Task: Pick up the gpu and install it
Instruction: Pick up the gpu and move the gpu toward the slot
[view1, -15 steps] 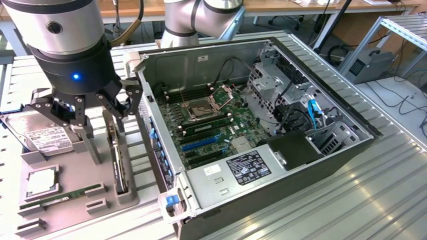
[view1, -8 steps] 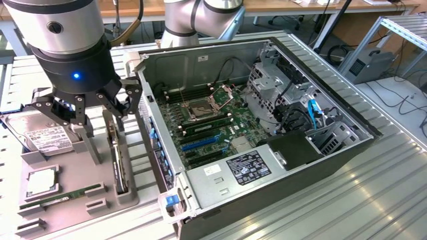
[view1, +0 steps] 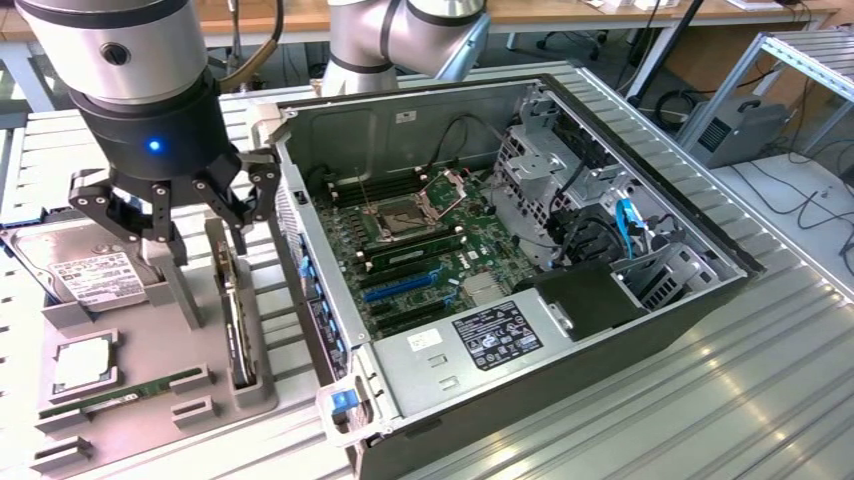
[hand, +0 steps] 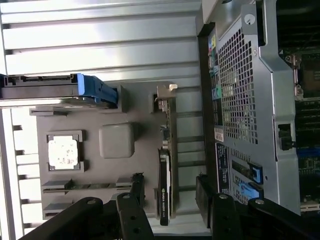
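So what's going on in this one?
A robot arm is working beside an open computer case. Its gripper hangs over the grey parts tray with its fingers open, one on either side of the gpu, which stands on edge in its tray slot. Nothing is gripped, and the gpu has not been lifted. A hard drive, a processor chip and a RAM stick also sit in the tray.

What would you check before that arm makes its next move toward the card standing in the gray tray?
1. Gripper open: ok.
2. gpu lined up between the fingers in the wrist view: ok.
3. gpu standing on edge in the gray tray: ok.
4. gpu gripped: not ok, fingers stand apart from it.
5. Computer case open, blue slot bare: ok.
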